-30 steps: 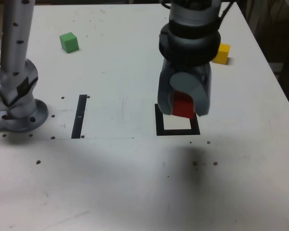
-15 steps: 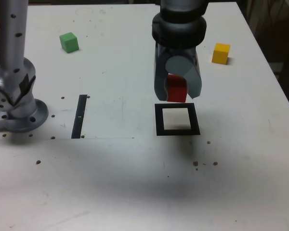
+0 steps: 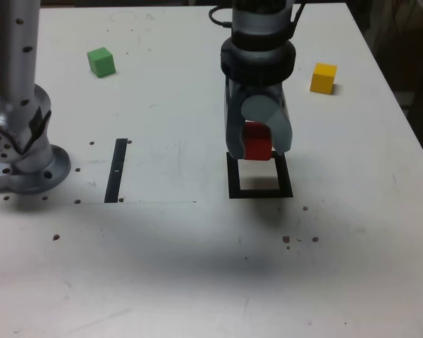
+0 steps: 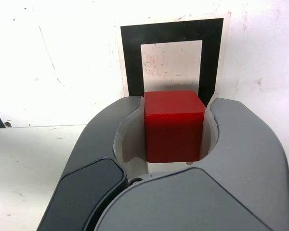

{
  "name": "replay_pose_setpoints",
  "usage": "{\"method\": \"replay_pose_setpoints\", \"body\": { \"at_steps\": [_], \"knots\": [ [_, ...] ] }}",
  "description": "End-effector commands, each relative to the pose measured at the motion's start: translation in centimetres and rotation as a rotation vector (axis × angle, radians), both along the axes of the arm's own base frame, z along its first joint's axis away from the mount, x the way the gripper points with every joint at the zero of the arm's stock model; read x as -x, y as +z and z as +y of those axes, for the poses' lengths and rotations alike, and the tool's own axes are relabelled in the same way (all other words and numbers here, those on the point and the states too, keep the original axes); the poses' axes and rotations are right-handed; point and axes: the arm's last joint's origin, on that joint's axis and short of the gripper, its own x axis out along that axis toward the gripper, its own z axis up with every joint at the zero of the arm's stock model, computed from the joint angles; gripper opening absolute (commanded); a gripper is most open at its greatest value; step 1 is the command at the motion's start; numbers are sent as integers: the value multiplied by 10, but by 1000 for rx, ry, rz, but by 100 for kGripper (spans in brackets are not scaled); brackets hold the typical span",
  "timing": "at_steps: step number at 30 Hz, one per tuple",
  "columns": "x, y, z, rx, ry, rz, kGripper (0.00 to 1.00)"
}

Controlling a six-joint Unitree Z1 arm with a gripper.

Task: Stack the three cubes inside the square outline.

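1. Bench point(image 3: 197, 267): white top, speckled with small dark spots. The arm's base point(image 3: 25, 158) sits near the edge at the exterior view's left.
2. Gripper point(image 3: 257, 144): points down over the middle of the bench, jaws drawn narrow and clamped on the red cube point(image 3: 256, 144).
3. Red cube: held between the two grey jaws, one jaw against each opposite side, as the wrist view point(image 4: 174, 126) shows. It hangs over the far side of the square outline point(image 3: 260, 192). It does not touch the bench.
4. Square outline: thick black frame with a pale centre, flat on the bench roughly midway between the near and far edges. In the wrist view point(image 4: 131, 53) the pale centre is bare.
5. Yellow cube point(image 3: 323, 77): on the bench towards the far corner at the exterior view's right, well apart from the outline.
6. Green cube point(image 3: 101, 61): on the bench towards the far corner at the exterior view's left, well apart from the outline and from the yellow cube.
7. Black strip point(image 3: 117, 170): thin and straight, between the arm's base and the outline.
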Motion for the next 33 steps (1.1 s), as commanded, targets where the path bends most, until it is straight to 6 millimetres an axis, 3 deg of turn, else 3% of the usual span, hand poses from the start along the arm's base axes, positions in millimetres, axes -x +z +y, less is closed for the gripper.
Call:
{"method": "replay_pose_setpoints", "body": {
  "at_steps": [1, 33],
  "knots": [
    [2, -2, 1, -2, -2, -9, 32],
    [-2, -39, 3, -3, -7, -17, 32]
  ]
}}
